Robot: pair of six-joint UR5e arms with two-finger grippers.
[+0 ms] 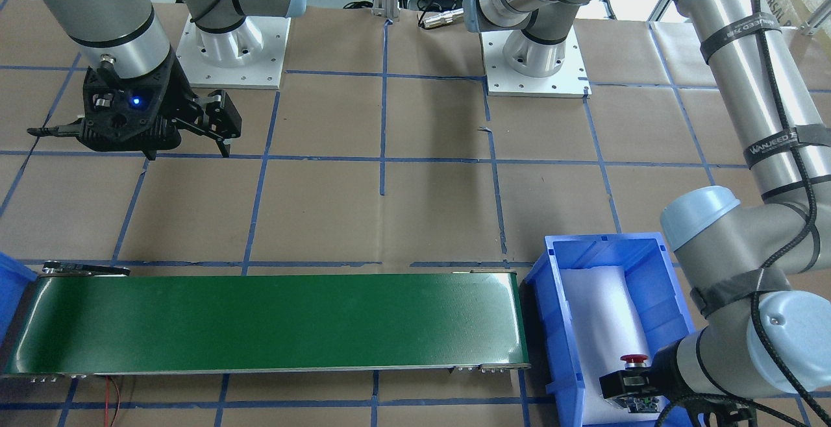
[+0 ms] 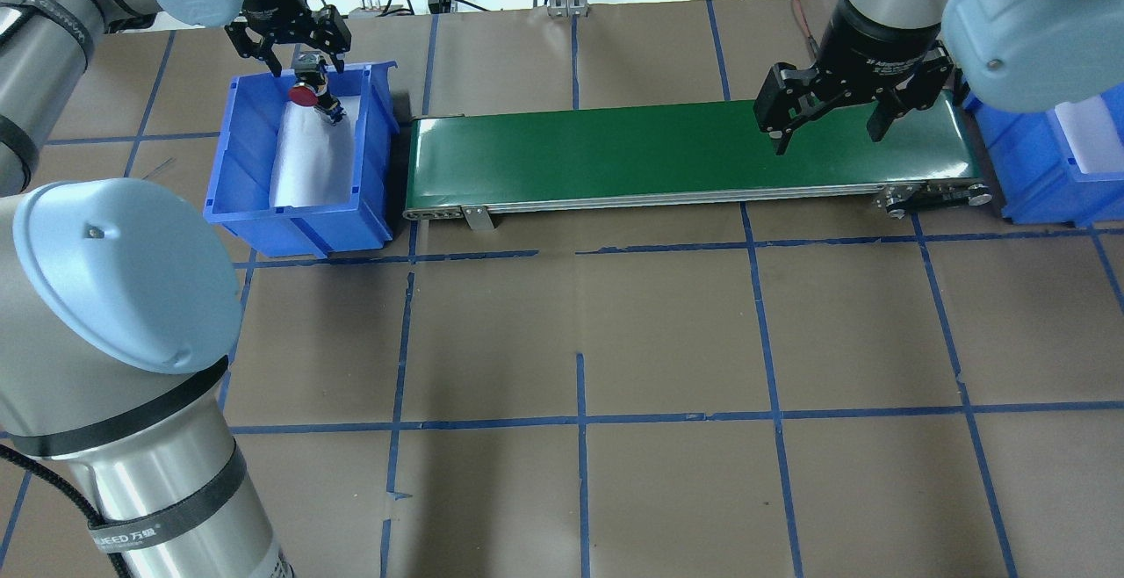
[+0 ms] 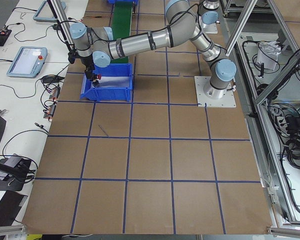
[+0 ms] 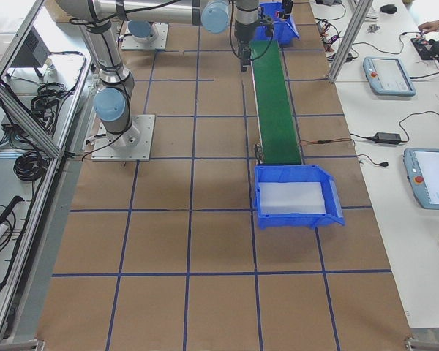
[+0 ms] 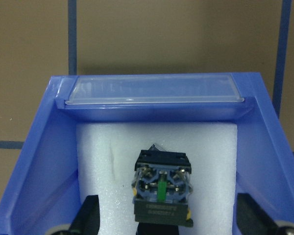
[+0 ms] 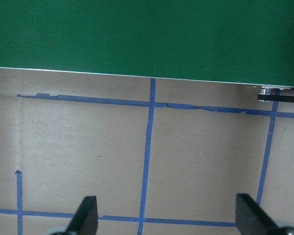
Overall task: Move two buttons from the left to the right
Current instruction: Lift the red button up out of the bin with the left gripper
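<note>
The left claw (image 2: 292, 55) hangs over the far end of a blue bin (image 2: 294, 225) with its jaws spread wide. From its own camera the two fingers (image 5: 90, 215) sit far out at either side of the frame, and neither one touches anything. Right below it, midway between those fingers and just ahead of their tips, is the red mushroom-capped push-button (image 2: 304, 96). It rests on the white foam pad (image 5: 108, 156) that lines the bin, well clear of both fingers. Its contact block (image 5: 161, 185) faces up toward the claw's camera, and the red cap shows from overhead and from the front. So the claw is open and gripping nothing, and the button is loose in the bin beneath it. The green conveyor belt (image 2: 659, 148) starts just beside this bin, on the side toward the other arm. The right claw (image 2: 830, 134) is poised above the belt's far end, also spread wide and empty. Its fingers (image 6: 85, 215) frame only the brown paper table (image 6: 88, 137) and its blue tape lines (image 6: 148, 147), with the belt's edge just ahead of the tips. A second blue bin (image 2: 1027, 174), also padded in white, stands just past that claw at the belt's end.
</note>
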